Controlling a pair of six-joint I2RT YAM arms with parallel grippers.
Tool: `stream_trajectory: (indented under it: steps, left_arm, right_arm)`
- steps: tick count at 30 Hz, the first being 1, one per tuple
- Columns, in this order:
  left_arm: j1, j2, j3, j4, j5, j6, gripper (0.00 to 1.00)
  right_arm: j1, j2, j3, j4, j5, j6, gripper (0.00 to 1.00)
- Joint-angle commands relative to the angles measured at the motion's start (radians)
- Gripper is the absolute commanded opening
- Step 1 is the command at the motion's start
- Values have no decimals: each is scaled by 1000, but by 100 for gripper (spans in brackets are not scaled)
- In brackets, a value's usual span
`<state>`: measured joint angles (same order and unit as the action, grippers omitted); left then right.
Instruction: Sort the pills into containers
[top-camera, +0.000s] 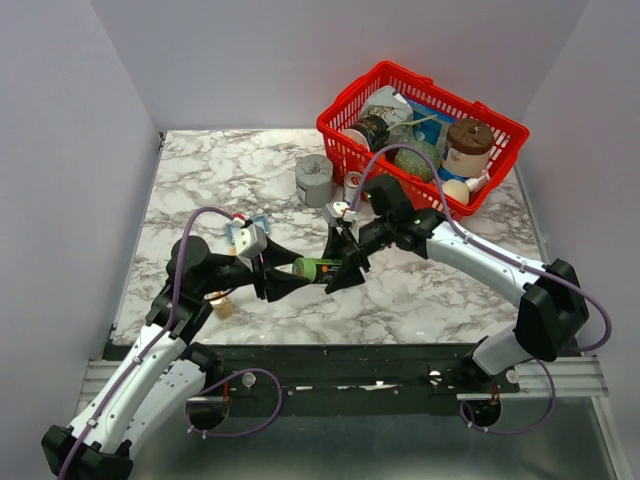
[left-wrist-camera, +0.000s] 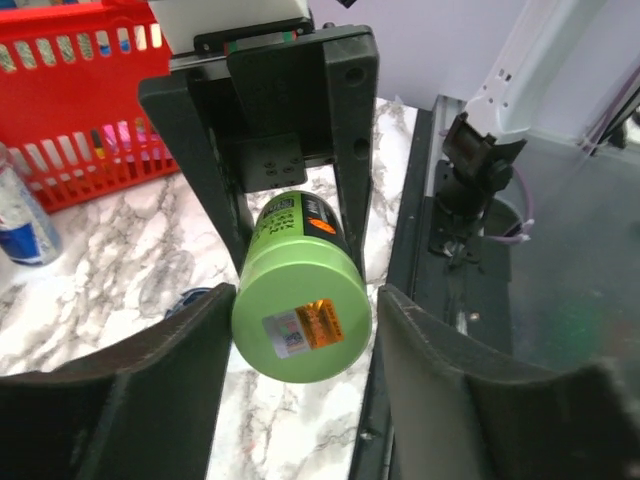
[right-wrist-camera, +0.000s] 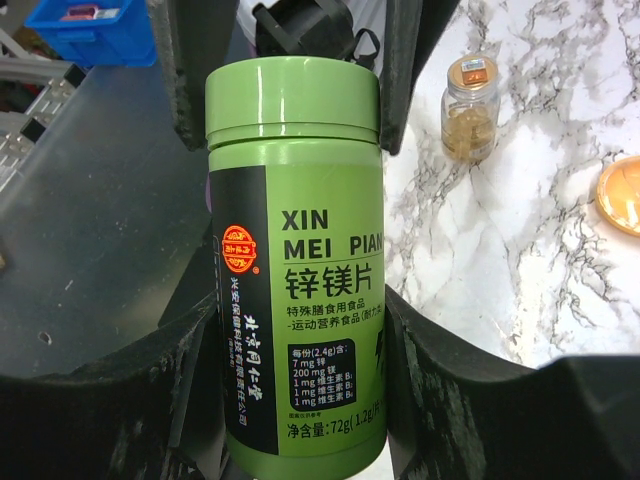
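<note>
A green pill bottle hangs lying sideways above the marble table. My right gripper is shut on its lower body, with a finger pressed against each side. My left gripper stands open around the green cap; its left finger is at the cap's edge and a gap shows at its right finger. The orange container lies on the table at the right edge of the right wrist view. A dark blue rim, perhaps the other container, peeks out behind my left finger. No loose pills show.
A small glass bottle with a gold cap stands on the marble under my left arm. The red wire basket, full of items, sits at the back right. In front of it are the grey notched block and a blue-and-white can.
</note>
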<state>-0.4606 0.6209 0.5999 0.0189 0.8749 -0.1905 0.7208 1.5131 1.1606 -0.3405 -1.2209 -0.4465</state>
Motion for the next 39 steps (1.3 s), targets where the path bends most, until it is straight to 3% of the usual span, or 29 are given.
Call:
stream_trajectory:
  steps: [1, 2, 3, 4, 5, 9, 12, 13, 14, 17, 19, 20, 22, 23, 25, 26, 27, 34, 37, 38, 39]
  left_arm:
    - [-10, 33, 26, 36, 13, -46, 48]
    - [-10, 40, 32, 23, -2, -47, 24]
    - [-10, 43, 50, -17, -25, -56, 9]
    - [-12, 45, 64, -58, -60, -70, 0]
    - [-10, 48, 76, -94, -103, -88, 0]
    - [-10, 57, 147, -276, -411, -392, 0]
    - [-12, 85, 187, -403, -552, -793, 0]
    - [-10, 94, 192, -424, -582, -1014, 0]
    - [-12, 106, 193, -453, -586, -1106, 0]
    - [-12, 154, 212, -554, -609, -1283, 0]
    - [-12, 163, 225, -518, -613, -1293, 0]
    - [-13, 174, 238, -505, -608, -1275, 0]
    - [-12, 212, 279, -485, -588, -1220, 19]
    - [-12, 221, 290, -475, -555, -1190, 43]
    - [-13, 218, 287, -416, -522, -1118, 70]
    - [-12, 211, 281, -395, -507, -1094, 89]
    - [-12, 183, 268, -372, -495, -1068, 96]
    - [16, 42, 242, -402, -441, -659, 99]
    - [16, -25, 287, -525, -351, -164, 99]
    - [16, -58, 284, -554, -328, 102, 99]
    - [16, -123, 259, -565, -315, 185, 99]
  right_arm:
    - [8, 10, 40, 5, -31, -12, 13]
    - [9, 9, 39, 5, -26, -12, 13]
    - [9, 7, 39, 5, -20, -12, 13]
    - [8, 4, 39, 5, 1, -12, 13]
    - [9, 2, 37, 8, 18, -12, 13]
    - [9, -25, 5, 90, 150, 47, 12]
    - [9, -42, -10, 150, 315, 104, 11]
    - [8, -44, -10, 161, 390, 115, 11]
    - [9, -44, -12, 173, 421, 126, 11]
    - [9, -44, -19, 192, 486, 138, 11]
    - [9, -45, -25, 193, 469, 135, 11]
    - [9, -50, -29, 196, 463, 135, 11]
    - [8, -50, -30, 198, 452, 135, 11]
    - [9, -51, -30, 198, 449, 135, 11]
    - [8, -48, -30, 198, 439, 137, 11]
    - [8, -48, -32, 198, 425, 141, 11]
    - [8, -45, -30, 199, 417, 144, 11]
    - [3, -44, -29, 199, 338, 154, 11]
    - [-4, -45, -29, 180, 221, 114, 11]
    - [-3, -45, -21, 149, 142, 77, 12]
    - [-4, -44, -18, 109, 106, 31, 12]
